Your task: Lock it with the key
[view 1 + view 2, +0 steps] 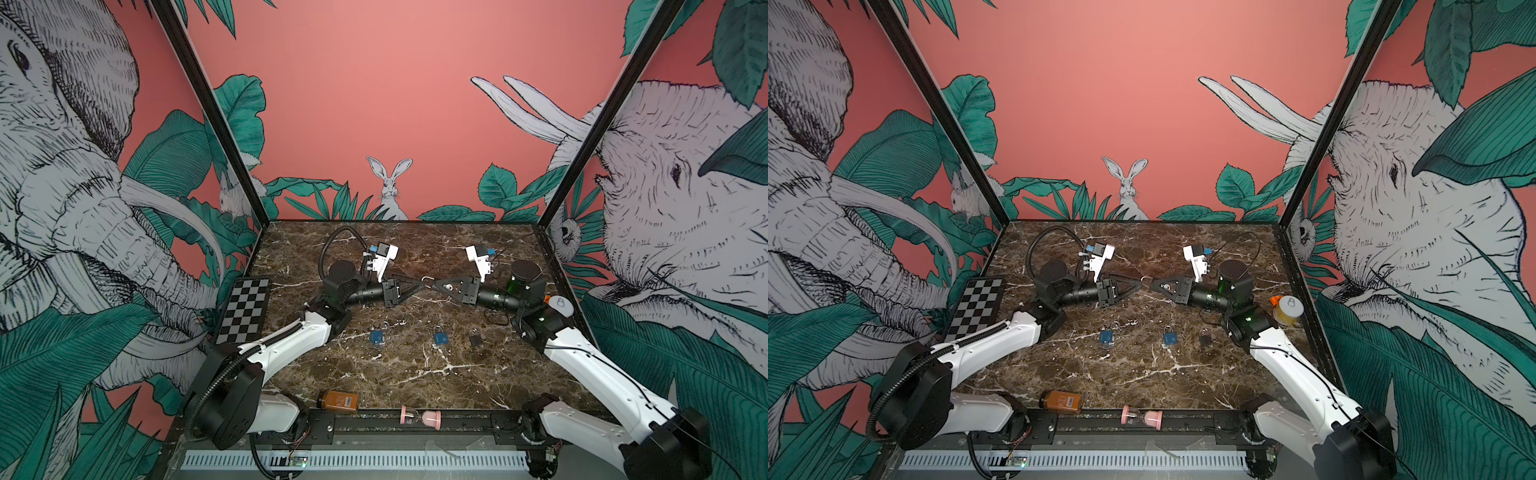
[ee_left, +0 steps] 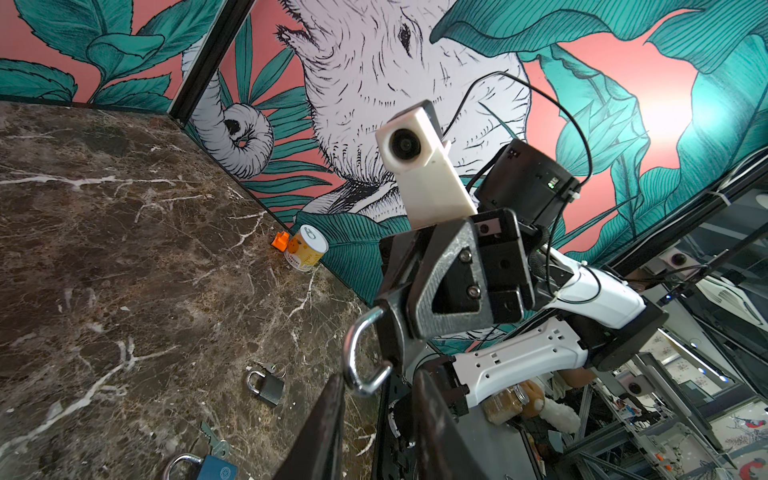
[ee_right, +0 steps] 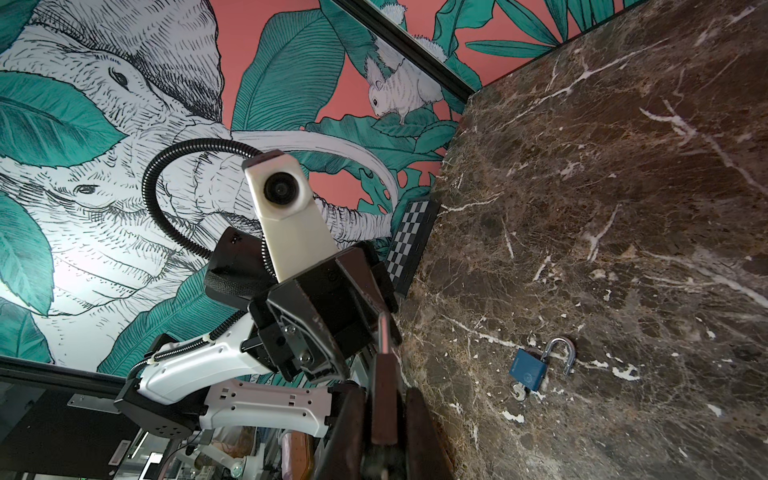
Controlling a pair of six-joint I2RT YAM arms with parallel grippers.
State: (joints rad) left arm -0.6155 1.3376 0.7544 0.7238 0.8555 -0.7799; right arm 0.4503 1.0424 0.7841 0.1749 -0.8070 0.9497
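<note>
My right gripper (image 1: pixel 433 285) is clamped almost fully closed on a padlock (image 3: pixel 383 397). It grips the body between its two fingers, so only the shackle (image 2: pixel 350 353) sticks out past the fingertips. The shackle stands open: one leg runs back into the body and the free end curls out into the air like a hook. My fingers cover the body, so I cannot tell whether a key sits in this padlock.

My left gripper (image 1: pixel 418 283) faces the right one tip to tip. Both are held up off the table (image 1: pixel 415 374) at about the same height. The left jaws are drawn in narrow, with a finger (image 2: pixel 328 415) on either side of the shackle's free end. One finger looks to be against the steel. On the other side I see a sliver of gap, so I cannot say whether I am pinching the shackle or only straddling it.

Three more padlocks lie on the table, nearer my bases than the grippers and well apart from what I hold. A blue padlock (image 1: pixel 377 337) lies on the left gripper's side with its shackle swung open. A second blue padlock (image 1: pixel 440 338) lies almost straight under the meeting fingertips, with a loose key (image 2: pixel 212 438) just beside its shackle. A dark padlock (image 1: pixel 476 338) lies on the right gripper's side, with small keys (image 2: pixel 268 368) by its shackle.
</note>
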